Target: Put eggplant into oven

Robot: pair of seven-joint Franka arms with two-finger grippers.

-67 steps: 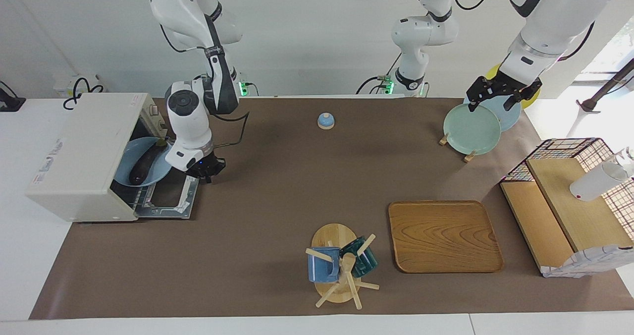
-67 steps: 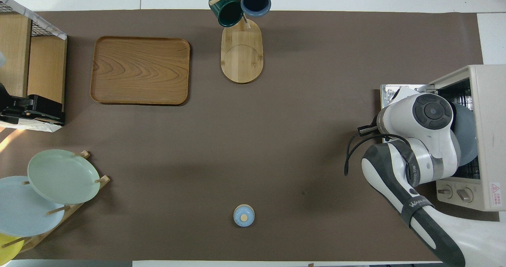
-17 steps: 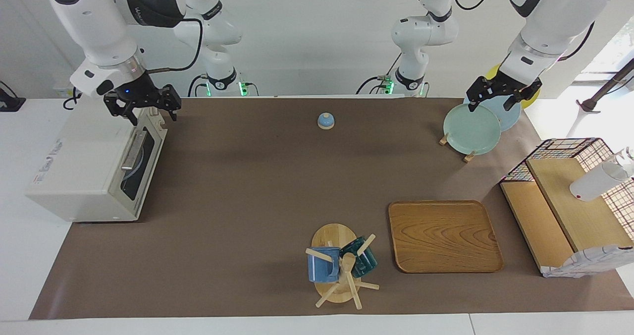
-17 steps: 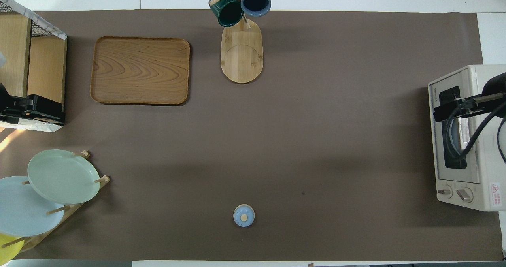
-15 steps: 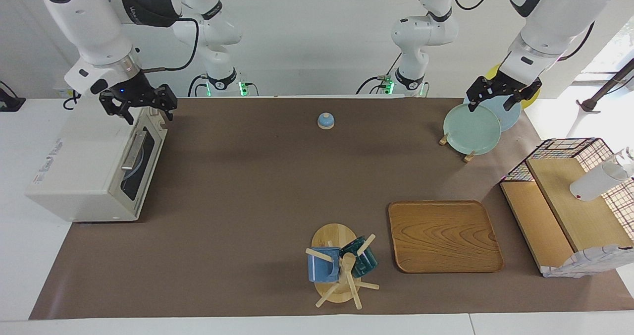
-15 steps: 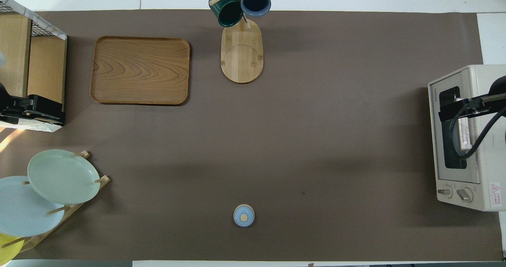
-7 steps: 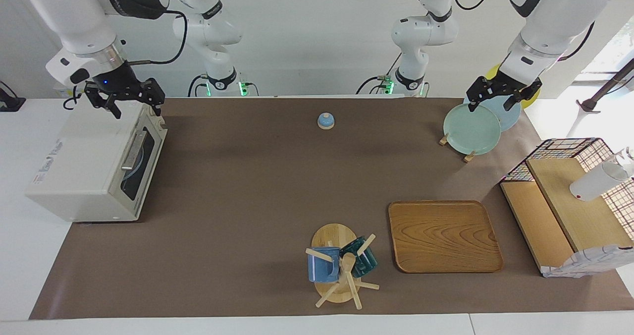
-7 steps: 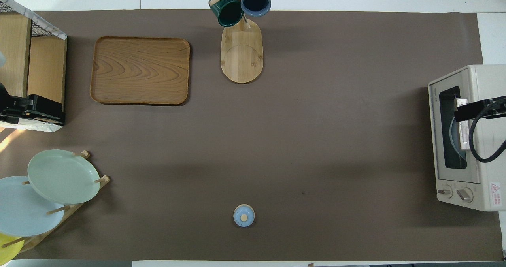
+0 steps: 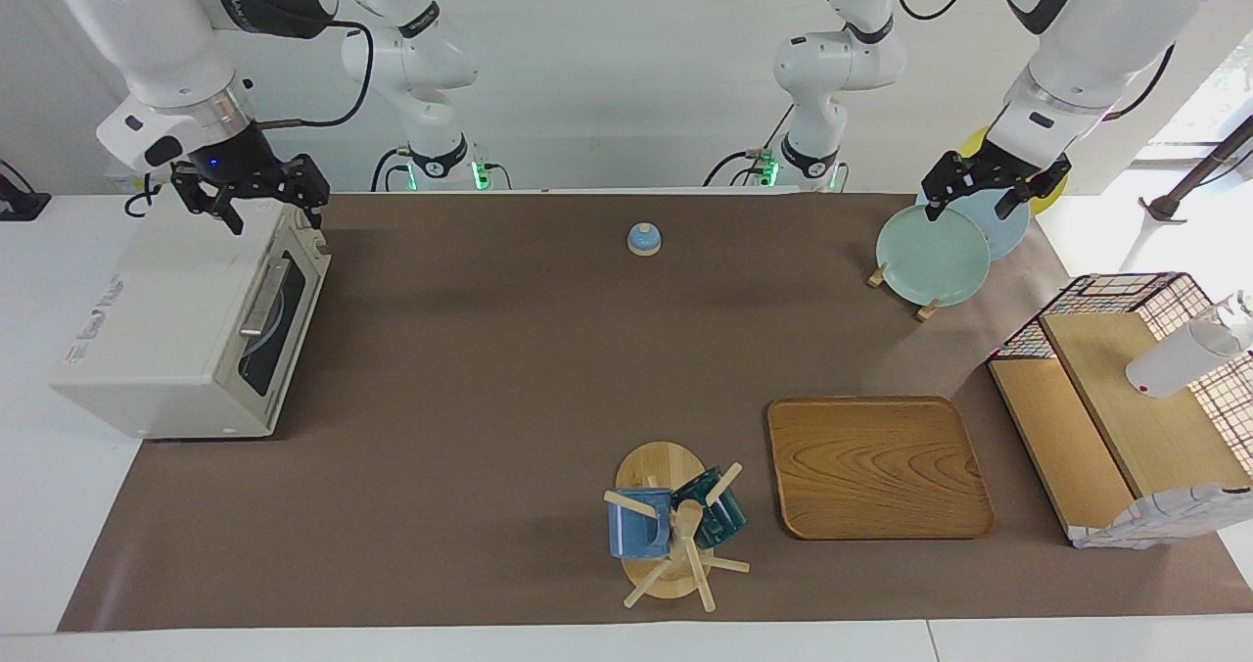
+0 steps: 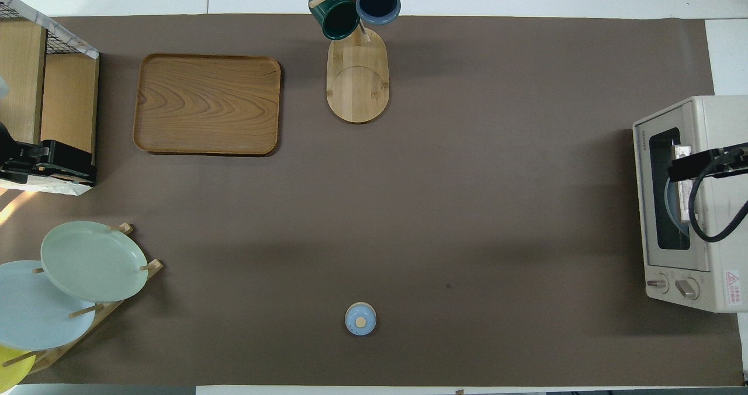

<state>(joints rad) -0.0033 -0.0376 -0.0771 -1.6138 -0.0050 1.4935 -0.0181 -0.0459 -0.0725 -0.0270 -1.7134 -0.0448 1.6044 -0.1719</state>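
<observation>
The cream-white oven point(image 9: 166, 319) stands at the right arm's end of the table with its dark glass door shut point(image 10: 666, 196). Through the glass only the rim of a blue plate point(image 9: 262, 327) shows; the eggplant is hidden. My right gripper point(image 9: 259, 207) hangs open and empty in the air over the oven's top corner nearest the robots, clear of the handle. In the overhead view only a black part of the right gripper point(image 10: 701, 164) and its cable show over the oven. My left gripper point(image 9: 967, 210) waits open and empty over the plate rack.
A small blue bell point(image 9: 643, 239) sits near the robots at mid-table. A plate rack point(image 9: 935, 251), a wooden tray point(image 9: 878, 466), a mug tree with two mugs point(image 9: 671, 525) and a wooden shelf with a wire basket point(image 9: 1126, 388) stand toward the left arm's end.
The oven door, open earlier with the eggplant on the blue plate inside, is shut. Since then the right gripper rose and drifted over the oven's top. The left arm stayed still.
</observation>
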